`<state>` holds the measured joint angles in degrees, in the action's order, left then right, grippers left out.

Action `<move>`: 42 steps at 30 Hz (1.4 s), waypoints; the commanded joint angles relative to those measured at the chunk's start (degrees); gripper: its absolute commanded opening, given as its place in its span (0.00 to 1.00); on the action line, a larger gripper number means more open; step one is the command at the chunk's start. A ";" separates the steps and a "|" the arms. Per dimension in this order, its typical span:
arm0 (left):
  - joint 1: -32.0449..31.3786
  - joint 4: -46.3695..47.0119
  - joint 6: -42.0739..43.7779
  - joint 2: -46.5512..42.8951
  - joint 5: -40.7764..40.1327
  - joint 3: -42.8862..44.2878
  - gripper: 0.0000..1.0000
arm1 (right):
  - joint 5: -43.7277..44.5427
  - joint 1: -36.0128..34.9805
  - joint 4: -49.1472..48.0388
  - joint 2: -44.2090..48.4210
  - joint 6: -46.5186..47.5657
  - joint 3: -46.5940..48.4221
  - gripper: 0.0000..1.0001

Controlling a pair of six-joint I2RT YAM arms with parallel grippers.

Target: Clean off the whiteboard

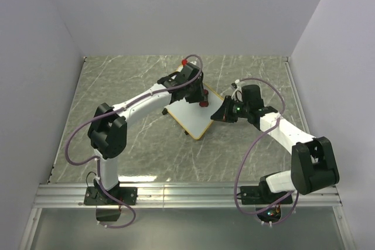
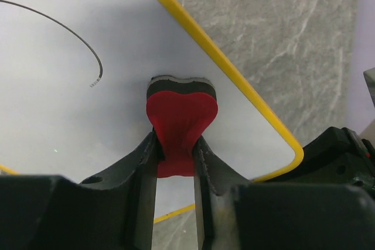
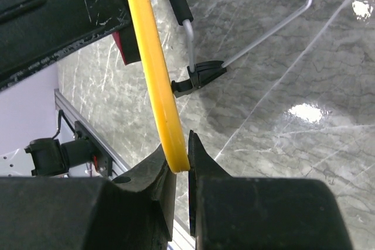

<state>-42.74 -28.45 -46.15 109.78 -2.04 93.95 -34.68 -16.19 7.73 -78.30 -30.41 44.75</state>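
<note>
The whiteboard [image 1: 188, 116] sits on the table [image 1: 140, 150]. The left claw [image 2: 176, 147] squeezes a red eraser [image 2: 181, 112] on the whiteboard, near a black line [image 2: 88, 48]. The right claw [image 3: 179, 159] pinches the whiteboard's yellow edge [image 3: 149, 68].

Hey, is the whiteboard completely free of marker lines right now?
No, the left wrist view shows a curved black marker line across the whiteboard.
</note>
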 commanded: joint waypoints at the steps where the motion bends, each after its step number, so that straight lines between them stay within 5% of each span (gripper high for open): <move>1: 4.31 8.05 -0.26 2.99 4.67 -2.62 0.00 | -3.12 -2.27 4.14 -0.27 4.31 4.11 0.00; 10: 18.99 9.64 3.25 2.28 7.49 -12.47 0.00 | -1.98 -2.98 7.04 -2.20 5.01 6.31 0.00; 16: 22.35 8.50 6.24 5.62 8.46 -8.80 0.00 | -1.62 -3.06 8.53 -2.99 5.54 7.02 0.00; 29: 14.01 4.37 9.68 6.68 14.17 6.24 0.00 | -0.83 -3.41 7.57 -3.87 6.07 5.35 0.00; 35: 7.50 8.40 3.79 3.61 14.44 0.36 0.00 | -0.57 -3.68 7.21 -3.79 6.24 4.90 0.00; 42: 9.69 6.65 2.47 1.85 11.71 -1.40 0.00 | -0.57 -3.59 7.65 -2.91 6.68 4.64 0.00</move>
<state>-32.53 -22.13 -41.30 111.94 7.64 94.70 -35.27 -18.46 14.02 -81.17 -28.84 49.80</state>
